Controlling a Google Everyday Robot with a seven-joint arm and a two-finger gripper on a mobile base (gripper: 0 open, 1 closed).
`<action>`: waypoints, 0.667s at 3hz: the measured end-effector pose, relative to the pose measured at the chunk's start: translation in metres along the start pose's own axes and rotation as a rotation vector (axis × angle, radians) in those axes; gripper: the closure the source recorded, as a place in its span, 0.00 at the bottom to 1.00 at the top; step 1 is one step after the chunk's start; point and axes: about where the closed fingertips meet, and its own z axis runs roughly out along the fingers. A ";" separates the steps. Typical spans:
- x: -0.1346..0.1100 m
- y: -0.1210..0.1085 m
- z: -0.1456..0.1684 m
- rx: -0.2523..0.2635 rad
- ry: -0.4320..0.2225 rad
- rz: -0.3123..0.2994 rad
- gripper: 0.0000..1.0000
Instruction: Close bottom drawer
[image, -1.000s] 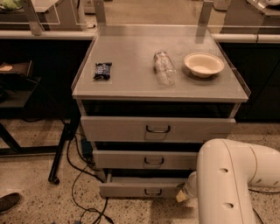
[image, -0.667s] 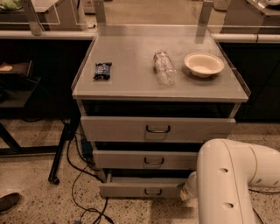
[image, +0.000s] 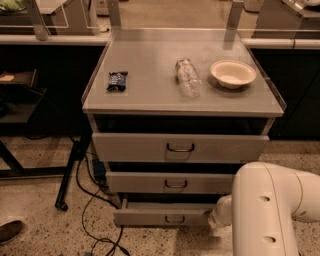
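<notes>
While the bottom drawer stands pulled out, its slim front well proud of the middle drawer directly above it, I judge the task to be at the contact step, with the closing push itself not yet done. My gripper sits at the right end of the bottom drawer's front, to the right of its small wire handle. It looks to be touching the panel or just short of it. The bulky white arm to the right of the drawer hides most of the gripper, so I cannot tell whether it is spread or pressed together.

As I see it, the next move calls for a steady push straight along the drawer's line of travel, until its front comes level with the front above. Because the contact is off-centre, I expect the drawer may skew or bind. I would press gently, or shift towards the handle first.
</notes>
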 end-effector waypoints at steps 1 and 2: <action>-0.003 0.001 0.003 -0.041 -0.037 0.005 1.00; -0.009 -0.001 0.005 -0.072 -0.077 0.009 1.00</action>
